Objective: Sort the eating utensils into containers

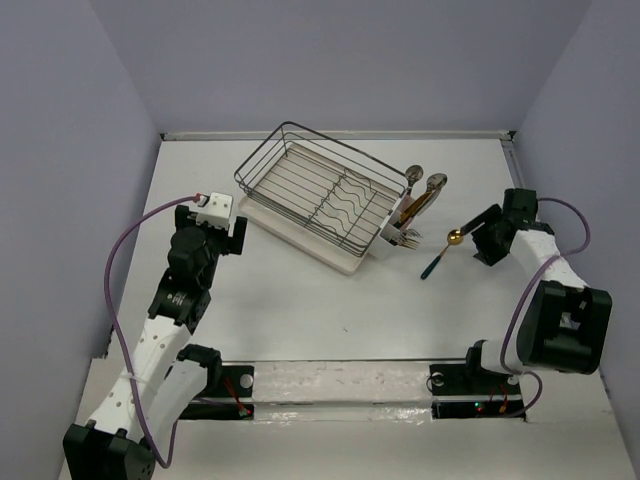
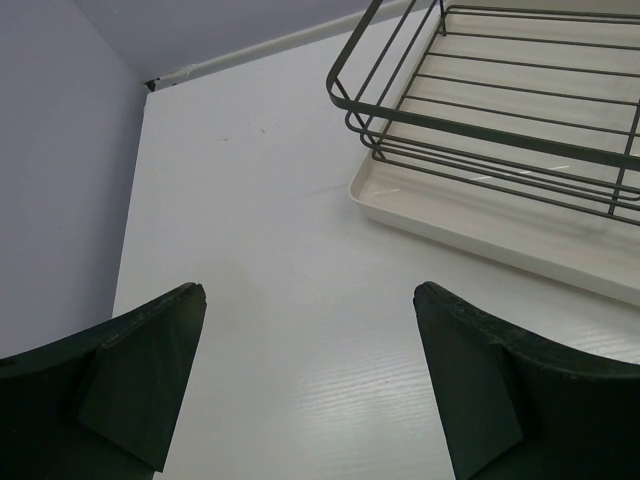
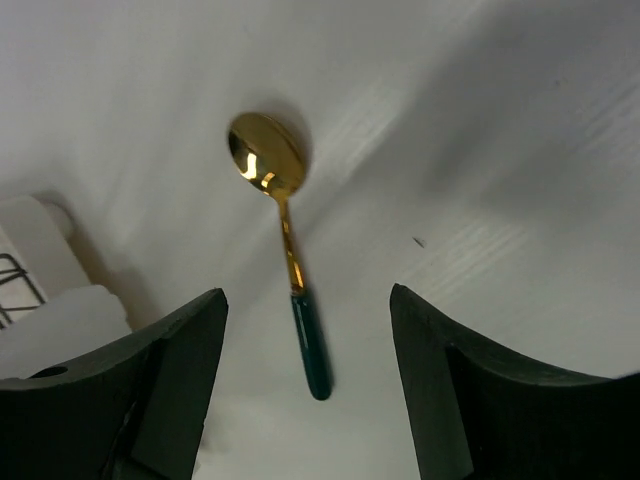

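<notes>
A spoon [image 1: 440, 252] with a gold bowl and teal handle lies flat on the white table, just right of the white cutlery container [image 1: 392, 240]. Several utensils [image 1: 420, 195] stand in that container, which hangs on the end of the black wire dish rack [image 1: 320, 190]. My right gripper [image 1: 478, 238] hovers open beside the spoon. In the right wrist view the spoon [image 3: 290, 250] lies on the table below and between the fingers, untouched, with the gripper [image 3: 308, 295] beside its gold end. My left gripper [image 1: 238, 232] is open and empty by the rack's left end.
In the left wrist view the gripper [image 2: 310, 290] faces bare table, with the rack [image 2: 480, 130] and its cream drip tray [image 2: 480, 220] at upper right. A corner of the white container [image 3: 40, 260] shows at the left of the right wrist view. Walls enclose the table.
</notes>
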Controlling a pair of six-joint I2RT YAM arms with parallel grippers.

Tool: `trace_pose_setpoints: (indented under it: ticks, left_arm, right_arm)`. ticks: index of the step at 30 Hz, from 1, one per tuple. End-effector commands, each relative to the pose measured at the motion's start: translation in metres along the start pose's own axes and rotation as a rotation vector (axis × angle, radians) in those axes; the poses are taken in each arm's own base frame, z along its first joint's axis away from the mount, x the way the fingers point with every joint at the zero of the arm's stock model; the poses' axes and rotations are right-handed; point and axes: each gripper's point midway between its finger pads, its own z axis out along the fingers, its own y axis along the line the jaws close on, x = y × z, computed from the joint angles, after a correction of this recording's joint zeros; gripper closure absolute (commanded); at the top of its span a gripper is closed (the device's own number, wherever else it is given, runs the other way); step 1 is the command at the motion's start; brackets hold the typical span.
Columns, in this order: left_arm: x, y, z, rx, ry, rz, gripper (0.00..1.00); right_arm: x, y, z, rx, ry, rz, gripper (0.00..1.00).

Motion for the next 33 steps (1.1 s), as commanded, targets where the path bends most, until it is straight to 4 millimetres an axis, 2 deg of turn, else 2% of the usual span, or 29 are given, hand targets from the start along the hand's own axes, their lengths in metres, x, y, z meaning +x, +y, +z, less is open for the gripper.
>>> trace_pose_setpoints:
  ticks: [1,4,6,9,11,15,17,18,24,26,28,31,33]
  left_arm:
    - [-0.014,0.003,-0.001,-0.012,-0.075,-0.028,0.01]
    - [-0.013,0.003,0.000,-0.013,-0.078,-0.030,0.01]
    - [-0.012,0.002,0.001,-0.011,-0.080,-0.033,0.01]
    - [-0.013,0.002,0.001,-0.012,-0.083,-0.041,0.01]
    - [-0.011,0.002,0.000,-0.016,-0.079,-0.035,0.01]
    - [-0.008,0.006,0.000,-0.033,-0.072,-0.024,0.01]
    - [-0.009,0.007,-0.001,-0.040,-0.073,-0.025,0.01]
    - [-0.008,0.007,-0.001,-0.038,-0.072,-0.025,0.01]
    - [-0.004,0.009,-0.001,-0.056,-0.062,-0.022,0.01]
    - [-0.002,0.011,-0.001,-0.070,-0.057,-0.023,0.01]
    - [0.005,0.014,-0.001,-0.088,-0.042,-0.022,0.01]
    - [0.013,0.018,-0.002,-0.114,-0.025,-0.015,0.01]
    - [0.017,0.019,-0.002,-0.127,-0.018,-0.008,0.01]
  right_arm:
    - [0.026,-0.008,-0.009,0.020,0.056,0.014,0.29]
    - [0.051,-0.010,0.000,0.044,0.128,-0.040,0.28]
    - [0.077,-0.012,0.009,0.077,0.208,-0.078,0.27]
    - [0.096,-0.006,0.017,0.097,0.247,-0.118,0.27]
    - [0.096,-0.001,0.019,0.108,0.227,-0.140,0.27]
    - [0.095,-0.004,0.028,0.141,0.228,-0.134,0.30]
    - [0.096,-0.004,0.032,0.152,0.234,-0.122,0.34]
    - [0.094,-0.001,0.034,0.148,0.231,-0.121,0.35]
    - [0.071,-0.013,0.049,0.249,0.127,-0.161,0.36]
    - [0.064,-0.011,0.051,0.258,0.104,-0.187,0.41]
    - [0.062,-0.011,0.056,0.269,0.106,-0.209,0.51]
    - [0.069,-0.016,0.062,0.280,0.141,-0.222,0.59]
    - [0.077,-0.020,0.064,0.282,0.169,-0.222,0.59]
